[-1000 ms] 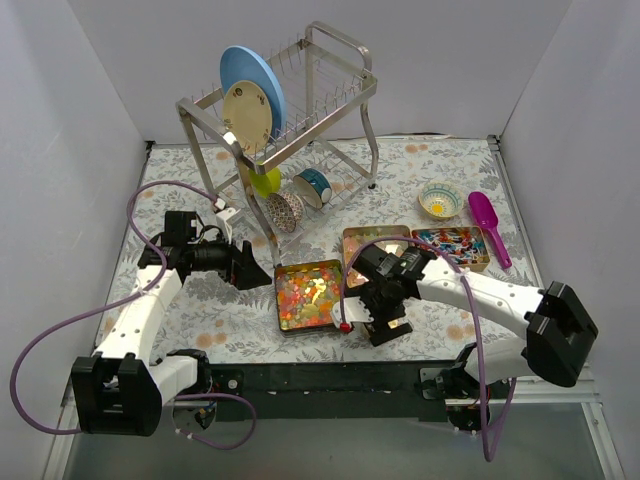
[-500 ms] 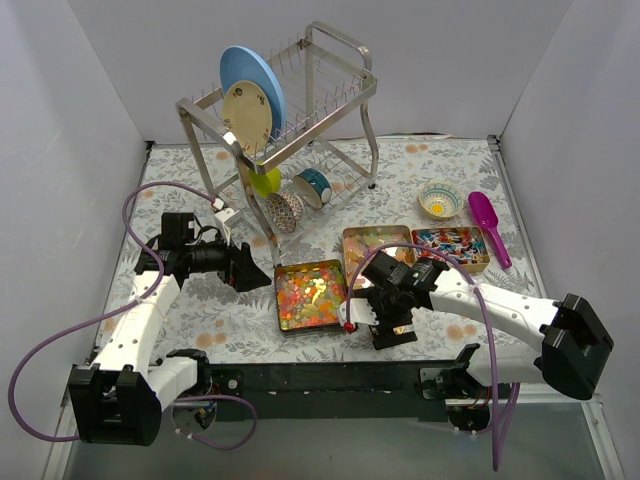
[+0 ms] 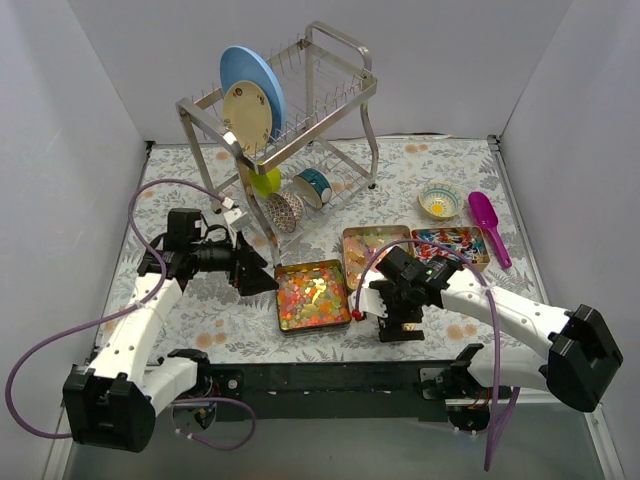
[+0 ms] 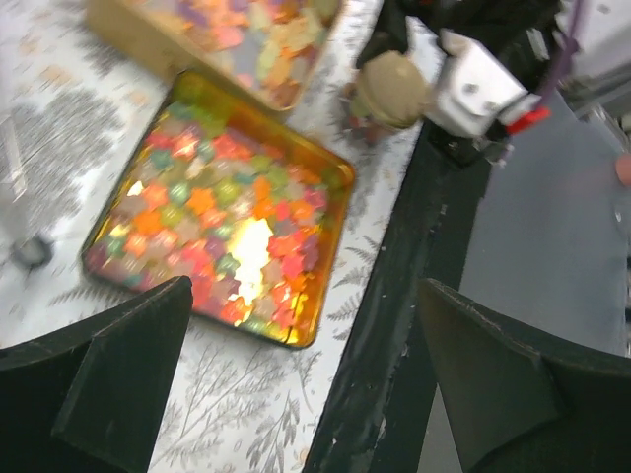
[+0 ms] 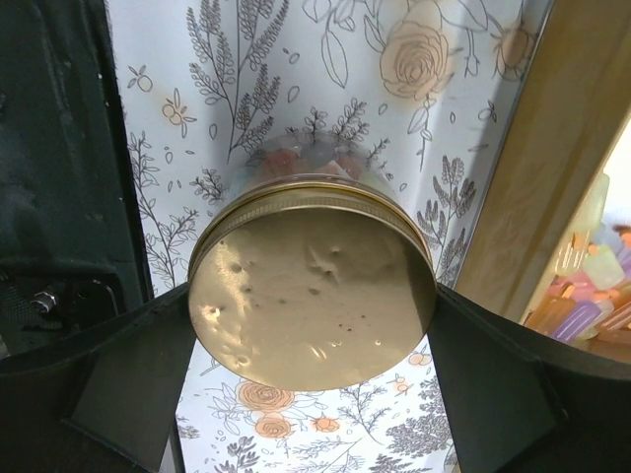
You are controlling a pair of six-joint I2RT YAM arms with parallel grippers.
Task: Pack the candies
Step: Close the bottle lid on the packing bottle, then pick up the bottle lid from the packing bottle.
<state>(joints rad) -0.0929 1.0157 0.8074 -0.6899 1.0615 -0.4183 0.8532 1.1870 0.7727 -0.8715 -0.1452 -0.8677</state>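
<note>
Three gold tins hold the candies. The front tin (image 3: 310,295) is full of colourful star-shaped bits and also shows in the left wrist view (image 4: 222,202). The middle tin (image 3: 372,245) holds gummies, the right tin (image 3: 452,245) wrapped pieces. My right gripper (image 3: 396,322) is open around a glass jar with a round gold lid (image 5: 311,296), its fingers (image 5: 493,384) against both sides of the lid, just right of the front tin. The jar also shows in the left wrist view (image 4: 392,89). My left gripper (image 3: 258,278) is open and empty, just left of the front tin.
A metal dish rack (image 3: 290,120) with plates and cups stands at the back. A small patterned bowl (image 3: 440,201) and a purple scoop (image 3: 488,222) lie at the right. The black table edge (image 4: 414,325) runs close to the front tin.
My right gripper has moved to the right along the front edge with the jar in it. My left gripper has shifted a little toward the front tin.
</note>
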